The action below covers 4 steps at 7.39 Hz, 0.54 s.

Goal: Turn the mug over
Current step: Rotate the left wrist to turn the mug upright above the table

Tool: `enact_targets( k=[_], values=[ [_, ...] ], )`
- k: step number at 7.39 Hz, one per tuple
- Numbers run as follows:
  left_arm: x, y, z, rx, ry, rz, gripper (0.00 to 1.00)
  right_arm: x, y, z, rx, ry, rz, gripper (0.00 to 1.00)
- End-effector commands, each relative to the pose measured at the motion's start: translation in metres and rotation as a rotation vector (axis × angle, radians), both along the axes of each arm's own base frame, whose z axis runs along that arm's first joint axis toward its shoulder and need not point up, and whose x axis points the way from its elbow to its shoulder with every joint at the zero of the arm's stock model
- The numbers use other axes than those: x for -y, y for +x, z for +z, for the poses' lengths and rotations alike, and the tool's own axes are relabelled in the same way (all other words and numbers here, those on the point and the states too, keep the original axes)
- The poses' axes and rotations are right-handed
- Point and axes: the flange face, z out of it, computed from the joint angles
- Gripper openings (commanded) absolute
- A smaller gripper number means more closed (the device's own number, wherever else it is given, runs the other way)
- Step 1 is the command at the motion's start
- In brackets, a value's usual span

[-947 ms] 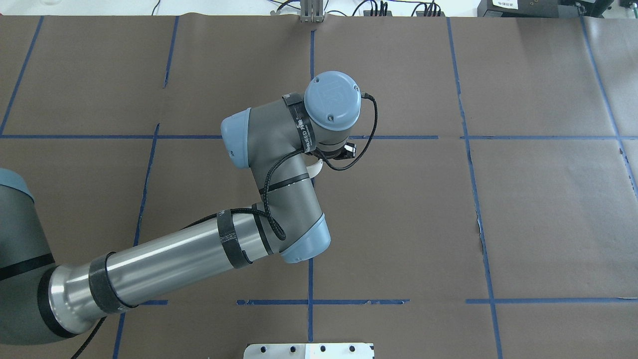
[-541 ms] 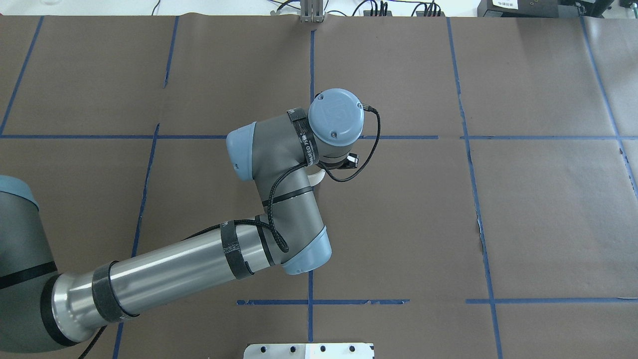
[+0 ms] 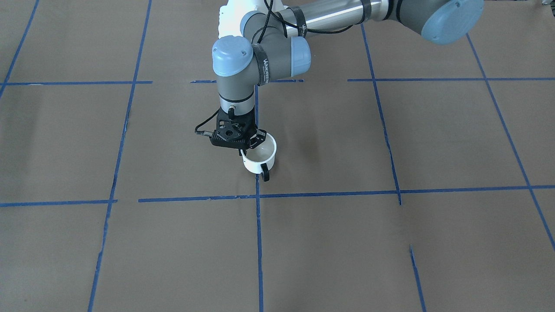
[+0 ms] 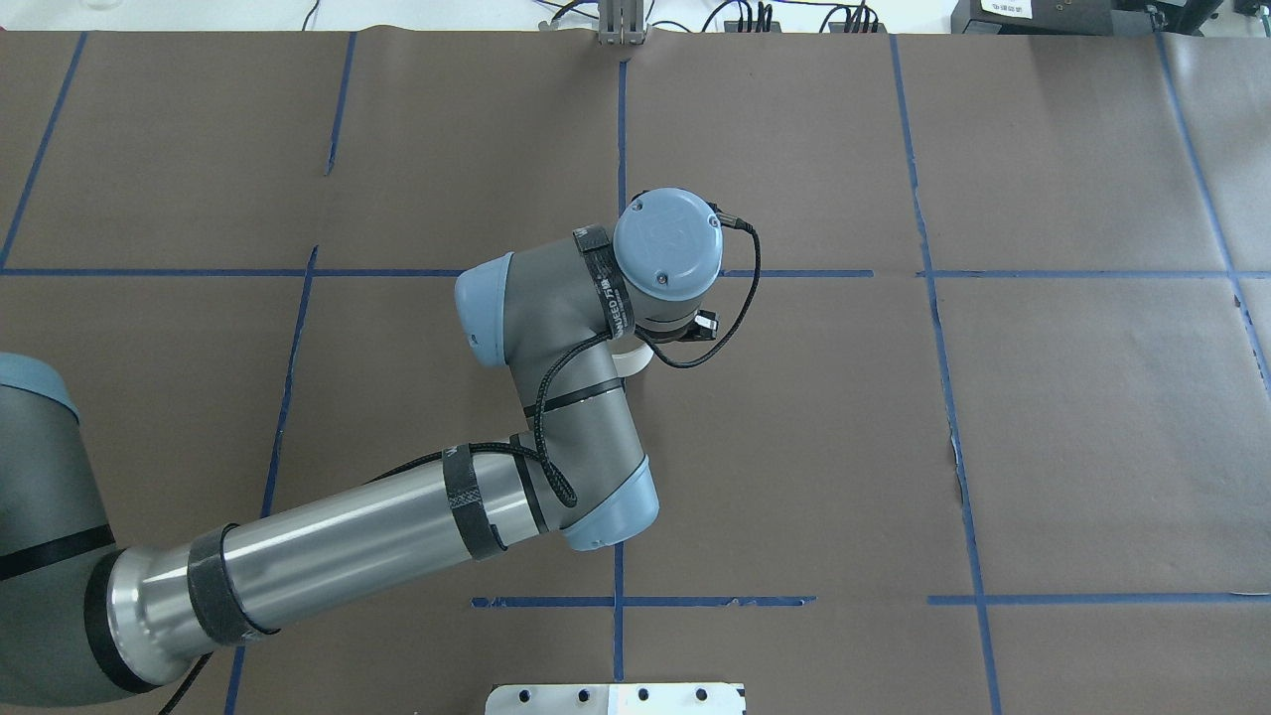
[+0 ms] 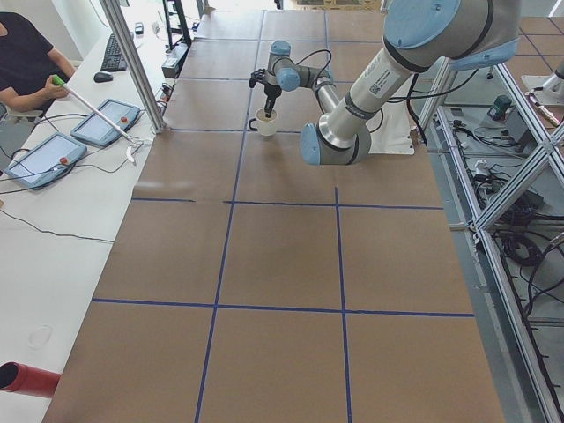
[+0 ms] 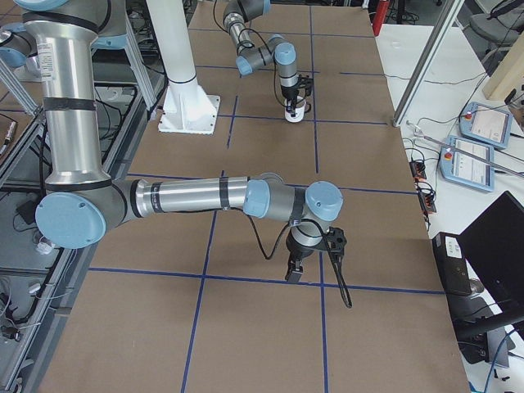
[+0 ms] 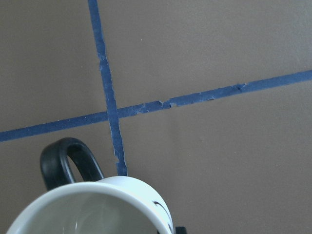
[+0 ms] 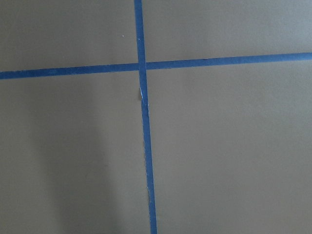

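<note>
One table, covered in brown paper and divided into squares by blue tape lines.

Two arms. The left arm reaches to mid-table. The right arm hangs low over a tape crossing, well apart from it.

Two grippers. The left gripper points down, fingers clamped on the rim of the mug. For the right gripper, finger state cannot be determined (it appears only in a side view).

One mug: white, mouth up, slightly tilted, over a tape line near a crossing. Its black handle faces the operators' side. Contact with the table cannot be determined. From overhead, the left wrist hides nearly all of the mug.
</note>
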Motion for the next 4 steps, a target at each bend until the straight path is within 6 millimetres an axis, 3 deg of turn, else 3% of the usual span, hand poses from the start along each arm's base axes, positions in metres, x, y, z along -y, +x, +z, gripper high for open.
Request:
enact_targets(
  k=[1,4],
  values=[
    [-0.0005,0.0017,0.0039,0.006,-0.001,0.002,1.0,0.0,0.0,0.0,0.0,0.0,0.0,1.0],
    [-0.0005,-0.0008,0.0006,-0.001,0.003,0.002,1.0,0.0,0.0,0.0,0.0,0.0,0.0,1.0]
  ],
)
